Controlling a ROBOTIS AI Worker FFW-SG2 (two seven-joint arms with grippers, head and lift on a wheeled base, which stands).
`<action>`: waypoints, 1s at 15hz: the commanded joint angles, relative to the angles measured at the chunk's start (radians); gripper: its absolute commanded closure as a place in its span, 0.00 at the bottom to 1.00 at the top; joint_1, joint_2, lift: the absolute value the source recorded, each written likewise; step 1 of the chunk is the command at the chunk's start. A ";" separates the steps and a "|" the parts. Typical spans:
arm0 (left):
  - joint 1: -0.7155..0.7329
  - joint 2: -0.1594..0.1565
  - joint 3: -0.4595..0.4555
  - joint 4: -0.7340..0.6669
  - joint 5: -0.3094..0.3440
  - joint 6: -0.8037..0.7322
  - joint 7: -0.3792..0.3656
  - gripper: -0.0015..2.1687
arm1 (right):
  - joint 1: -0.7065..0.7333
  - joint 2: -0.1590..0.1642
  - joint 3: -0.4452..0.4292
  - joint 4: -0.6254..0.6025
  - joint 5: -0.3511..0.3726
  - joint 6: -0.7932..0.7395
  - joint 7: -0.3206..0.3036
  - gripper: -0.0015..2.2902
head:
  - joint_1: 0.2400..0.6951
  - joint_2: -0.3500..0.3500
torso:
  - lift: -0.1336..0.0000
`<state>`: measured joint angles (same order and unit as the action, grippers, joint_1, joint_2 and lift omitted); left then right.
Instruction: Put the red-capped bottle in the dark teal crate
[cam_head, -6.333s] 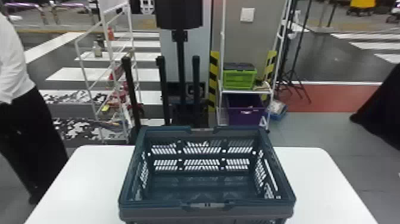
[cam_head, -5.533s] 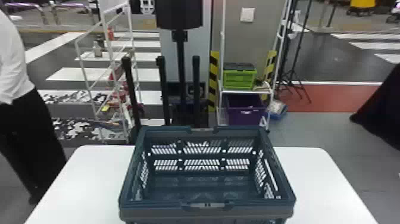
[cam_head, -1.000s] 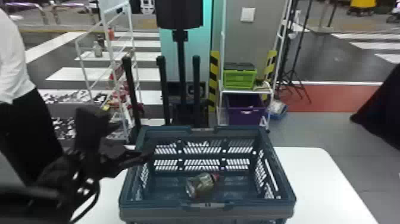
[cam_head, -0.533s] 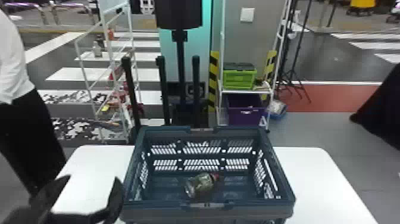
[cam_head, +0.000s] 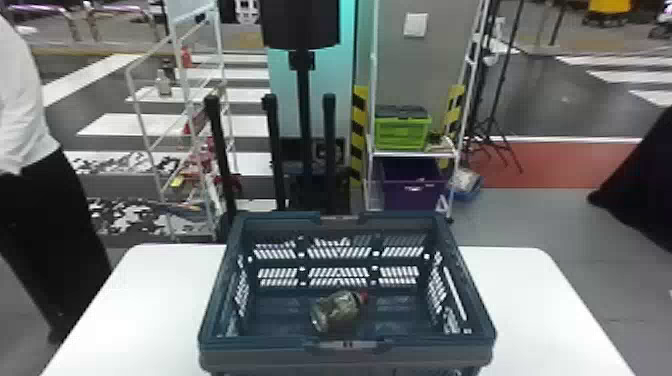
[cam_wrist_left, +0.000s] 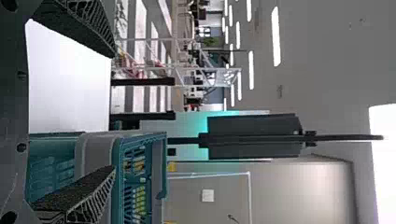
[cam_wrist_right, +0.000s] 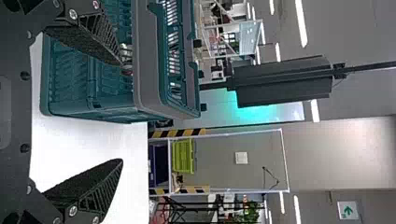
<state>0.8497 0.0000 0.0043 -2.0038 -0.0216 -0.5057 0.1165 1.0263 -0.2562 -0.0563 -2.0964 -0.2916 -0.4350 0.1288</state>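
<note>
With our left gripper (cam_wrist_left: 113, 112) and right gripper (cam_wrist_right: 122, 112) both open, we could bump the crate (cam_head: 250, 346) between them swinging carelessly, and roll the bottle (cam_head: 334, 312).

Ceiling strips (cam_wrist_right: 301, 23) glaring white; table (cam_head: 150, 300) bright to far corners; panel (cam_head: 332, 75) glowing teal; crate (cam_head: 270, 346) dimmer inside.

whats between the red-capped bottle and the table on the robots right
In the head view, a strip of crate floor, then the dark teal crate's right wall, lies between the red-capped bottle and the white table.
</note>
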 joint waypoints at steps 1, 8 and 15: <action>0.034 -0.003 -0.006 0.071 0.003 -0.148 0.006 0.01 | 0.008 -0.008 0.004 -0.016 0.006 -0.001 0.000 0.07 | 0.57 0.50 | 1.00; 0.066 -0.003 -0.003 0.116 0.005 -0.222 -0.029 0.01 | 0.015 -0.015 0.021 -0.005 0.015 -0.026 0.002 0.07 | 0.57 0.50 | 1.00; 0.078 -0.003 -0.003 0.100 0.005 -0.201 -0.037 0.01 | 0.011 -0.015 0.024 0.018 0.011 -0.057 0.003 0.07 | 0.57 0.50 | 1.00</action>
<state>0.9272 0.0000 0.0015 -1.9051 -0.0169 -0.7120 0.0810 1.0391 -0.2715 -0.0323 -2.0800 -0.2796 -0.4907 0.1315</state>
